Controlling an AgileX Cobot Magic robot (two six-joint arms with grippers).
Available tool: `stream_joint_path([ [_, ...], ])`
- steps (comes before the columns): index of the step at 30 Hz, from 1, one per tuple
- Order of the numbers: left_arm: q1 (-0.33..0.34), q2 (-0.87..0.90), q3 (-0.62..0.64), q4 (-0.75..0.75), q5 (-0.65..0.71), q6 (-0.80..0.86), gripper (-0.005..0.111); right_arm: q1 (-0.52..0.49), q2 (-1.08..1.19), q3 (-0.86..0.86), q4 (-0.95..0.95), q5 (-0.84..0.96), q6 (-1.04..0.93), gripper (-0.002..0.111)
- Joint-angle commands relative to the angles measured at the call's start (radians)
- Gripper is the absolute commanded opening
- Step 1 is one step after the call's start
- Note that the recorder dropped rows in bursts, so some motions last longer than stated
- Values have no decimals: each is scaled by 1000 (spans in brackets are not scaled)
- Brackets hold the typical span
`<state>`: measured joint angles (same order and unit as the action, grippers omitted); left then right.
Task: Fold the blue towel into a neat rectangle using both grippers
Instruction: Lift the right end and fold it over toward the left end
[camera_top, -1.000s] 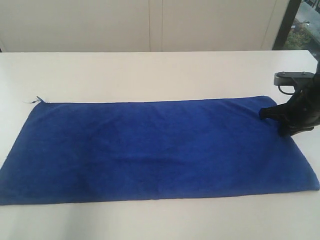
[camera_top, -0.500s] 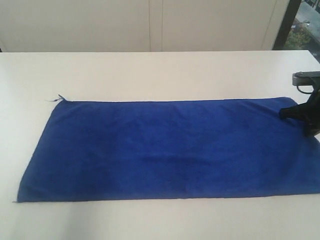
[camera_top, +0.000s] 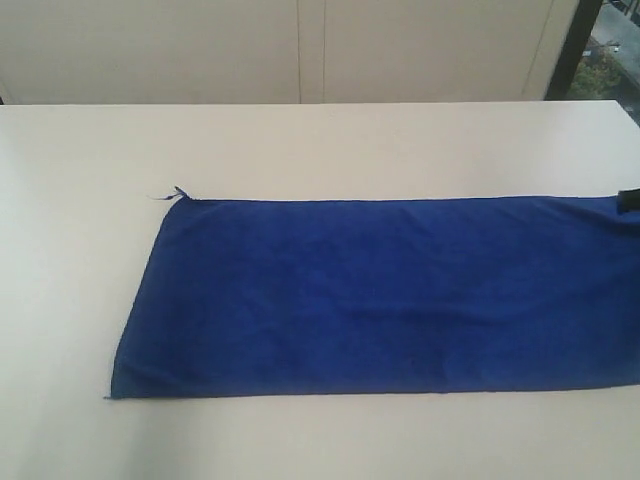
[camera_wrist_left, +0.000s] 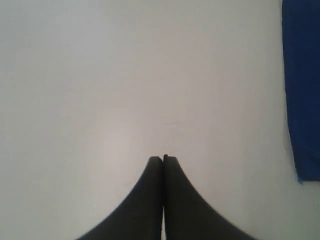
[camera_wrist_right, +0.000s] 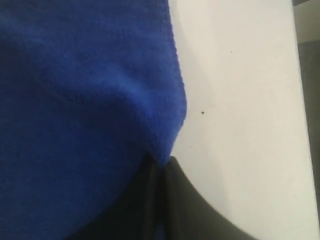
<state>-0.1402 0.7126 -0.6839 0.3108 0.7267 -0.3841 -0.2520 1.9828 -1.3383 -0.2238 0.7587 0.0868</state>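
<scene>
**Table** (camera_top: 300, 440): one, with a plain white top. The strip closest to you in the exterior view is white surface up to the cloth's near hem.

**Blue towel** (camera_top: 380, 295): one, lying flat on the table, spread as a single long rectangle with its long sides running left to right. The near hem is straight. The left end slants from the near-left corner back to the far-left corner. The right end runs out of the exterior view, so you cannot check it there. The surface is smooth with only faint ripples.

**Left gripper** (camera_wrist_left: 163, 159): out of the exterior view. Your left wrist view shows it clenched, its two black fingers pressed tip to tip over the white table. One edge and one corner of the blue towel (camera_wrist_left: 302, 90) show off to the side, well apart from the tips.

**Thread tag** (camera_top: 170, 194): a small loose thread at the towel's far-left corner, lying on the table.

**Right gripper** (camera_top: 630, 200): only a black sliver at the right border of the exterior view, at the towel's far hem. In your right wrist view the right gripper (camera_wrist_right: 161, 162) is clamped on the towel's edge. The cloth is puckered into the closed tips, with white table just beside the pinch.

**Wall panels** (camera_top: 300, 50): cream and flat, with a vertical seam, standing behind the table's back edge.

**Window frame** (camera_top: 575, 45): dark and upright, at the far right.
</scene>
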Motion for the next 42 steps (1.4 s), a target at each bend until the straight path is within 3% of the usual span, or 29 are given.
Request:
stream_joint_path([
  [1,-4,-6,8,1,4,-9,0,53,-71,-48,82,67,-49,0],
  [13,-4,-6,8,1,4,-9,0,403,-256,-239,176,250,-102,0],
  [25,-4,-6,8,1,2,-9,0,729,-172,-478,376,262,-212,0],
  [33,-4,-6,8,1,2,-9,0,953,76,-606,481,131,-229,0],
  [42,-4,-6,8,1,2,-9,0,1040,336,-633,575,-117,-229,3],
])
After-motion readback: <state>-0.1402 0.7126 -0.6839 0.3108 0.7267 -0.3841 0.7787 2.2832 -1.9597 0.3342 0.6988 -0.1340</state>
